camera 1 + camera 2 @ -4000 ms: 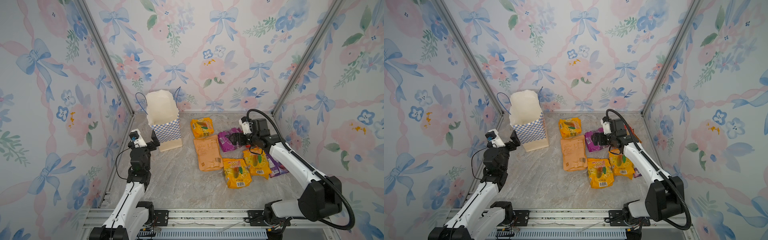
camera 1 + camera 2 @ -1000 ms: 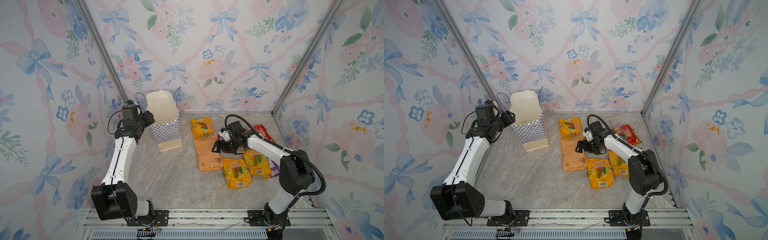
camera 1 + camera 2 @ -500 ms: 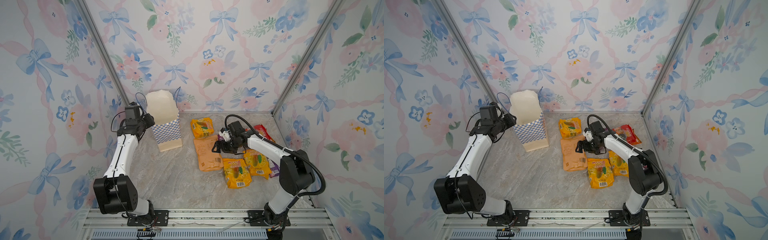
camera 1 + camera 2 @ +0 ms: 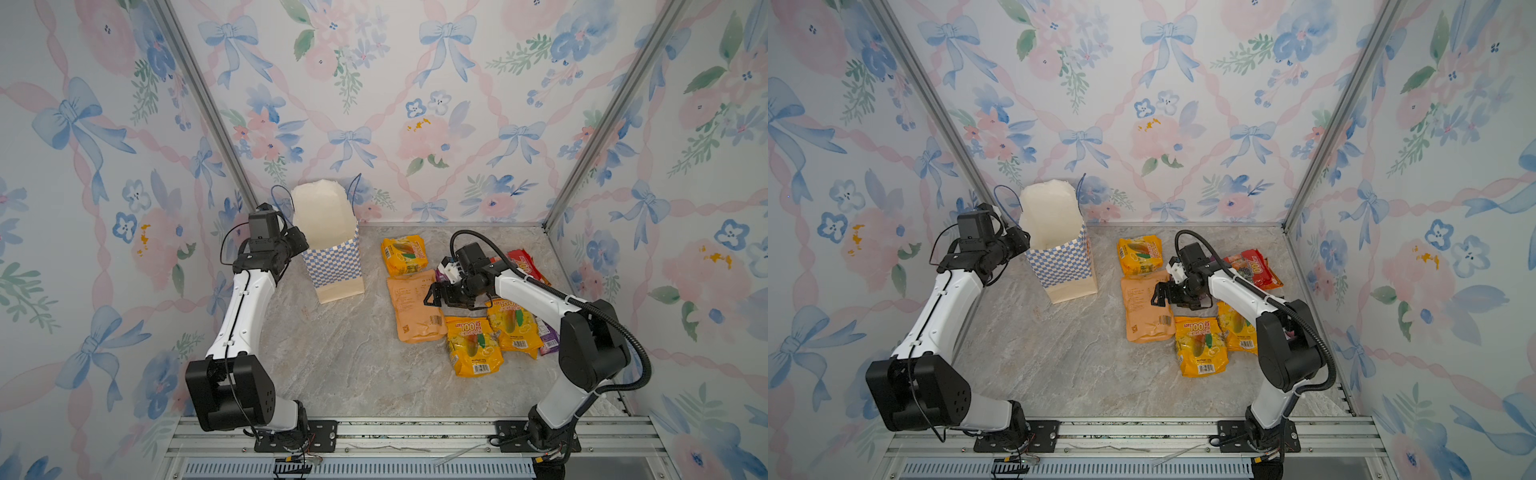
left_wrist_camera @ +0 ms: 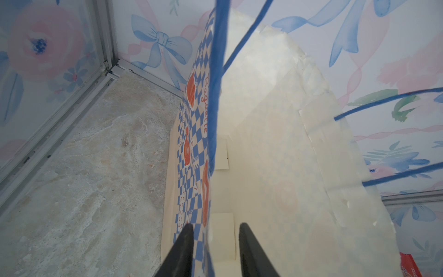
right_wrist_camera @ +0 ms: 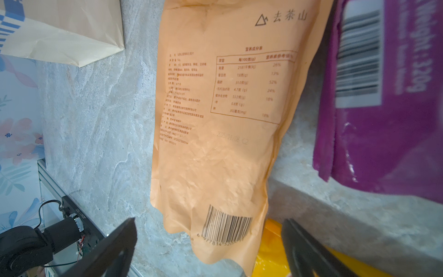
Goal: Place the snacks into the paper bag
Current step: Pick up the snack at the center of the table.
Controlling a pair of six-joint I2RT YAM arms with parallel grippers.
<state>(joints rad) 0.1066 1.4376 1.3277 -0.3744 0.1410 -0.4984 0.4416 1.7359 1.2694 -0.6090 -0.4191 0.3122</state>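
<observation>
The inside floor of the paper bag (image 4: 332,266), stood upright at back left, is hidden. Its wall is straddled by the left gripper (image 5: 214,225), narrowed but with a gap left on the inner side; "Baguette" is read there. The right gripper (image 4: 434,294) is spread wide, empty, above the orange-tan pouch (image 6: 215,144), marked "去茶山". The purple pack (image 6: 383,120) is blurred and cut off, only "320g" made out.

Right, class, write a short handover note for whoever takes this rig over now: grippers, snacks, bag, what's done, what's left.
Left gripper: jaws apart, astride the paper bag's side wall near the rim.
Right gripper: open, empty, low over the orange-tan pouch.
Snacks: lying on the table, on the right arm's side of the upright bag.
Done: none seen in the bag.
Left: every snack.
</observation>
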